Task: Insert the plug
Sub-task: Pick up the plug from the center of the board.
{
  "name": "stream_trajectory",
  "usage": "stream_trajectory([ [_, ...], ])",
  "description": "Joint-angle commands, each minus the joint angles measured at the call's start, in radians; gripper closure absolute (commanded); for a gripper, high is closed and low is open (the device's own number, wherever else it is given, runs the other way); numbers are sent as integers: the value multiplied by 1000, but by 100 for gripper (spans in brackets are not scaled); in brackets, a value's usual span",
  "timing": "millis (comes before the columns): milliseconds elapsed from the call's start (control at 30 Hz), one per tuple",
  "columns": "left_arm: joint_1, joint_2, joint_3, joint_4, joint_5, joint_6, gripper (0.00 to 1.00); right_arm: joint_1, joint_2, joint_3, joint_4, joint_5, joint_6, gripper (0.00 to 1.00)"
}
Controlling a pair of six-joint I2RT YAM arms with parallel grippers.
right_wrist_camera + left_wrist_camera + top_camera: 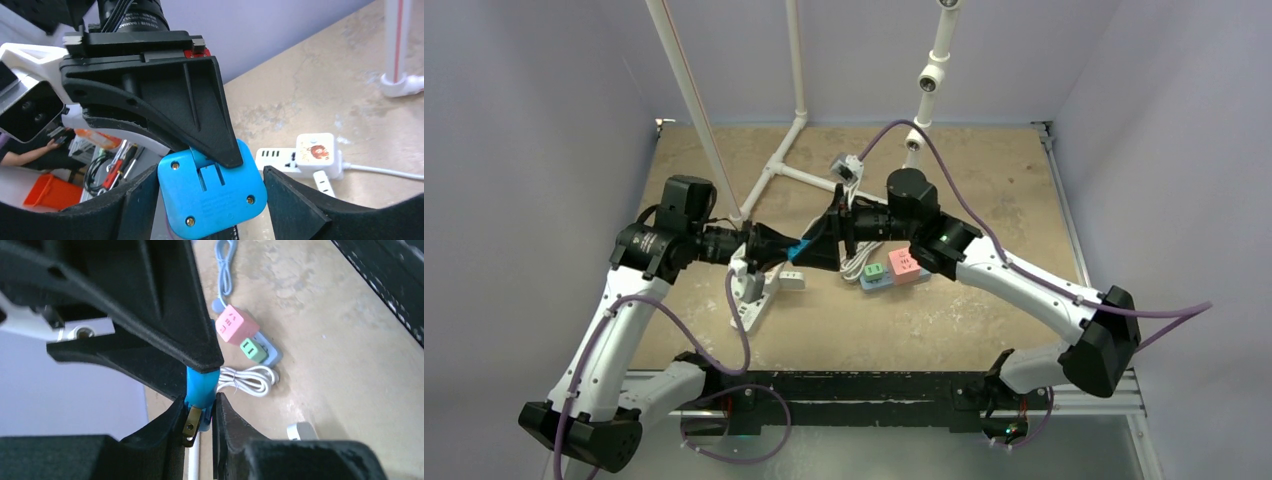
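Left gripper clamped on blue plug, prong showing between fingers, mid-air over table middle. Right gripper straddles same plug, jaws apart, looks not gripping. Handover seems near done. White strip lies below toward table's left, white cube adapter and another white plug on it. Left to do: carry plug down, align prongs, push in.

We see both grippers meeting mid-table, the left gripper and right gripper around a blue plug. A pink-and-green power strip lies just beside them.
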Motion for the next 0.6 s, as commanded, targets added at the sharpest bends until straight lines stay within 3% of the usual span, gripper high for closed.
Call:
stream_trajectory([
  [0,-5,-32,-26,465,147,-695,100,-5,-42,-25,38,61,-68,22],
  [133,-4,-37,-75,717,165,-1134,100,-33,-118,-27,19,104,-164,1],
  [267,-5,-15,-95,826,222,-1378,100,-45,-203,-46,41,132,-260,1],
  [400,-5,13,-72,758,280,-1361,100,-47,-223,-48,63,175,-286,5],
  [567,-5,43,-19,572,309,-1225,100,-47,-218,-44,103,186,-274,24],
])
